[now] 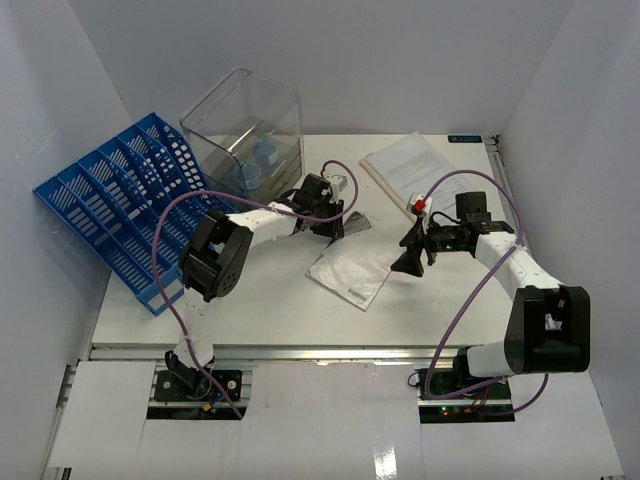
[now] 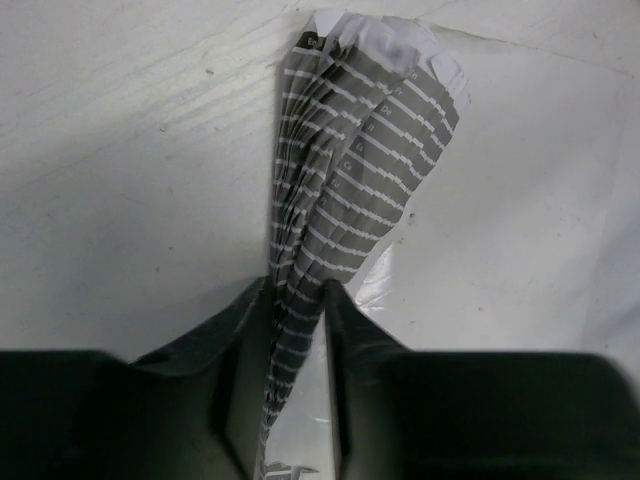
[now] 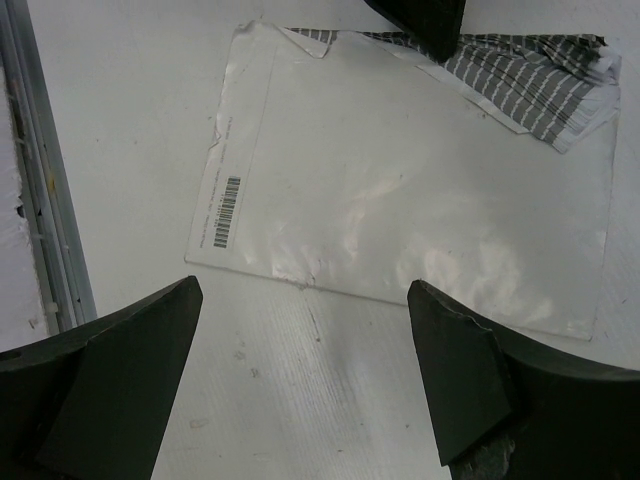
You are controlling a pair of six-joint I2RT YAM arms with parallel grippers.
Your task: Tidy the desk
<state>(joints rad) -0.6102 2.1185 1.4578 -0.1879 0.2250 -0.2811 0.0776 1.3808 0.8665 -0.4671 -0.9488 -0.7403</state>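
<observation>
Left wrist view: the left tool [image 2: 298, 300] has its two dark fingers [image 2: 345, 330] closed narrowly on the folded edge of a plastic sleeve, its grey striped inner side showing. The fold is pinched on edge between the fingers and fans out wider at its far end, where white margins show. Under the fold lies the white table [image 2: 120, 150].

From above, the table fills the middle of the scene, with both arm bases at its near edge. The left tool sits near the table's centre, slightly toward the back. Just in front of it lies the flat plastic sleeve [image 1: 350, 272], with its striped inner side showing at its far corner.

The right tool [image 1: 410, 262] hangs just to the right of the sleeve with its jaws spread wide, holding nothing. Its wrist camera looks down on the sleeve and on the barcode label [image 3: 227, 198] near one edge, with a metal rail [image 3: 45, 200] along the table's side.

A blue slotted file rack [image 1: 110, 200] leans at the table's left edge. A clear bin [image 1: 245, 125] stands at the back left, and printed paper [image 1: 410, 170] lies at the back right.
</observation>
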